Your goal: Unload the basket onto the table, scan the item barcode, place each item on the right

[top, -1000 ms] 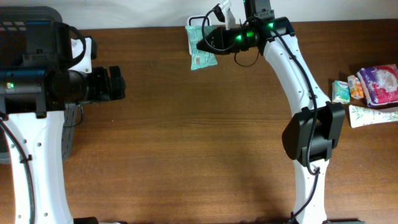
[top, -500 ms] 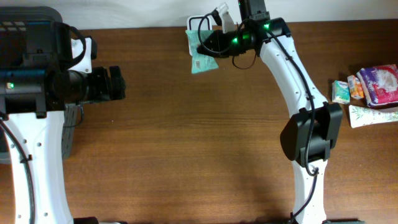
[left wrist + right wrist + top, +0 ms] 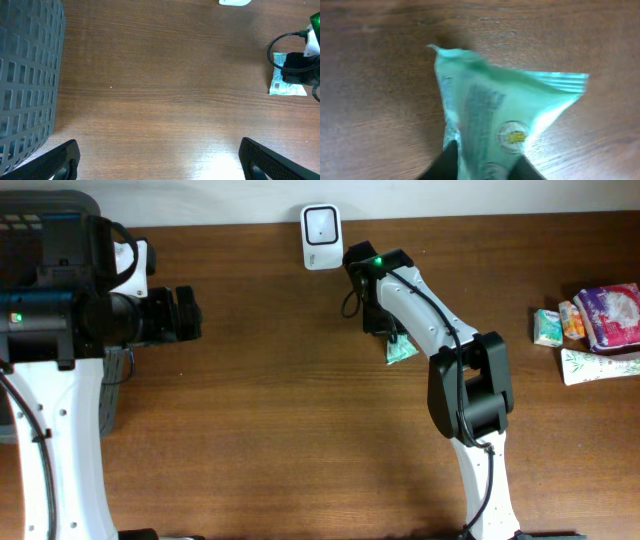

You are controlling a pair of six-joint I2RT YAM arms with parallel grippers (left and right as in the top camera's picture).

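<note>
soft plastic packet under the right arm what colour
Mint green; the soft plastic packet shows best in the right wrist view.

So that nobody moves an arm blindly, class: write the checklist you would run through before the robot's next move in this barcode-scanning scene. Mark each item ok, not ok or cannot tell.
1. Green packet lies on the table, away from the scanner: ok.
2. Right arm's jaws have let go of the packet: cannot tell; it sits between them, and the wrist view is blurred.
3. Scanner face uncovered: ok.
4. Left arm's jaws wide open, holding nothing: ok.
5. Other items at the table's right edge, apart from both arms: ok.
</note>
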